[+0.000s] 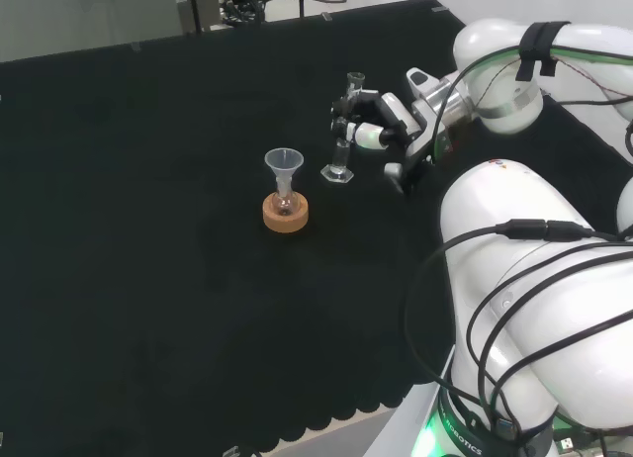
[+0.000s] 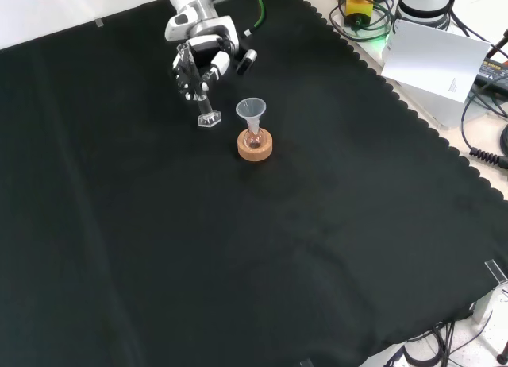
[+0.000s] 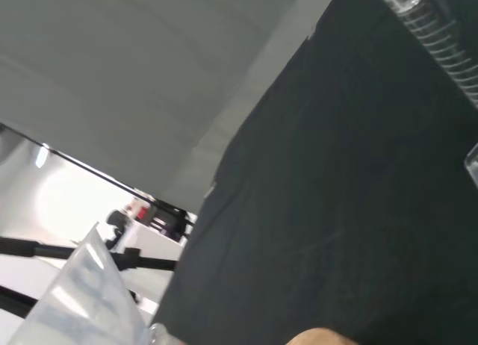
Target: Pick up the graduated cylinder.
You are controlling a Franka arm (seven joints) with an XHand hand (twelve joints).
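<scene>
A: Where is the graduated cylinder [image 1: 342,131]?

B: It stands upright on the black cloth of the counter [image 1: 148,180], toward the far edge in the head view. In the front view the graduated cylinder [image 2: 205,109] sits near the counter's top edge, left of the middle. Its clear hexagonal foot rests on the cloth.

A: And the robot hand [image 1: 381,126]?

B: Its fingers are curled around the cylinder's upper part, with the tube's rim poking out above them in the head view. In the front view the robot hand [image 2: 202,61] comes in from the top edge and covers the upper tube, leaving the lower tube and foot showing beneath it.

A: Is the cylinder off the cloth?

B: The foot looks to be on the cloth in both views, or so close that I cannot tell otherwise.

A: Anything beside it?

B: A clear funnel [image 1: 284,165] sits in a small flask [image 1: 285,206] on a cork ring [image 1: 285,217]. In the head view that set is near the cylinder, to its left and nearer the camera. In the front view the funnel [image 2: 251,110] and cork ring [image 2: 255,146] stand just to the cylinder's right, apart from it.

A: The wrist view?

B: A ribbed, marked stretch of clear tube [image 3: 437,39] passes close by, with black cloth behind it.
</scene>
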